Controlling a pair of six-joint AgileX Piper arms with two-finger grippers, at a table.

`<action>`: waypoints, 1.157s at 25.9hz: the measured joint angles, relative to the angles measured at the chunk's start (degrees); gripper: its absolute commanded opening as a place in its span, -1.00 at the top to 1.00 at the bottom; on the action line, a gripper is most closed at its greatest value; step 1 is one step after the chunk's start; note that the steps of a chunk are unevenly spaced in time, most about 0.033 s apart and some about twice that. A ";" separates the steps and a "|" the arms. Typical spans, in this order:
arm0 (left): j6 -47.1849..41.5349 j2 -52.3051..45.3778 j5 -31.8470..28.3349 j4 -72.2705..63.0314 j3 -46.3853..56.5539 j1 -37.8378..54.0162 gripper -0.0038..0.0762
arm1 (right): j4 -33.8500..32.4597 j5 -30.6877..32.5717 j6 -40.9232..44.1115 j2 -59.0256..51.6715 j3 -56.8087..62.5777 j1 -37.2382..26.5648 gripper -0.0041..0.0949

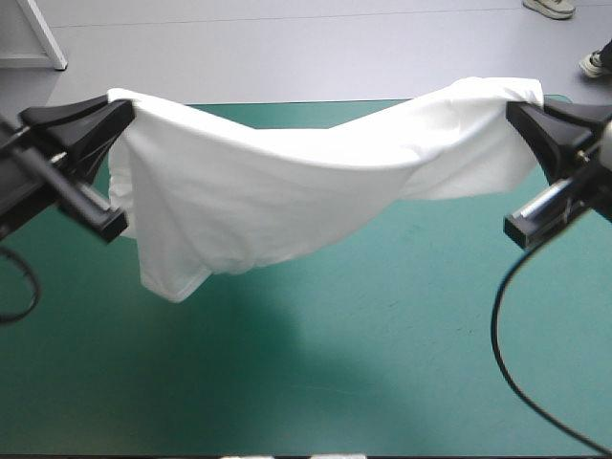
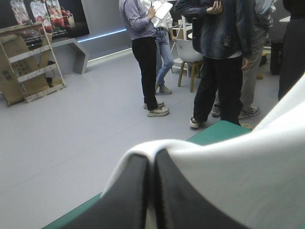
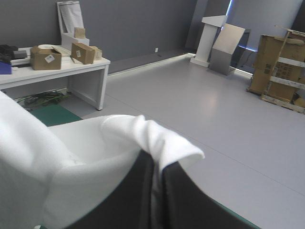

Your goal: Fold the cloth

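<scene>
The white T-shirt (image 1: pixel 287 186) hangs in the air above the teal-green table (image 1: pixel 382 363), stretched between both arms and sagging in the middle. My left gripper (image 1: pixel 126 107) is shut on the T-shirt at its left upper edge. My right gripper (image 1: pixel 514 107) is shut on the T-shirt at its right upper edge. In the left wrist view the black fingers (image 2: pixel 131 191) meet in an arch with the T-shirt (image 2: pixel 238 176) draped over the tip. In the right wrist view the T-shirt (image 3: pixel 71 162) folds over the nearly closed fingers (image 3: pixel 143 191). A lower corner of the T-shirt (image 1: pixel 172 285) dangles near the left side.
The shirt's shadow lies on the teal-green cover below it. The table's far edge (image 1: pixel 287 102) runs just behind the raised cloth, and a corner of the table (image 2: pixel 217 131) shows in the left wrist view.
</scene>
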 measured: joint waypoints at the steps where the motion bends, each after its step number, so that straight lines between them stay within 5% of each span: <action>1: -1.25 -1.86 1.88 0.77 -0.55 0.00 0.86 | 0.06 2.51 0.92 -0.99 -1.23 0.00 0.93; 5: -6.58 -8.97 11.95 3.48 -1.39 0.00 0.86 | -0.16 13.70 5.43 -5.17 -3.37 0.00 0.93; 11: -10.40 -10.57 17.51 7.95 1.86 0.00 0.86 | -3.21 17.31 9.61 -6.89 -3.48 0.00 0.93; 15: -10.20 -7.92 11.88 8.13 16.11 0.00 0.86 | -6.16 15.27 10.11 -6.14 2.97 0.00 0.93; 20: -5.68 2.15 -0.04 7.59 29.60 0.00 0.86 | -8.06 1.89 8.19 -1.28 22.07 0.00 0.95; 26: 0.77 17.26 -10.90 4.99 30.88 0.00 0.86 | -8.80 -11.91 5.01 14.47 27.95 0.00 0.95; 30: 5.11 27.50 -15.86 2.82 29.28 0.00 0.86 | -8.86 -15.70 2.74 26.83 23.88 0.00 0.95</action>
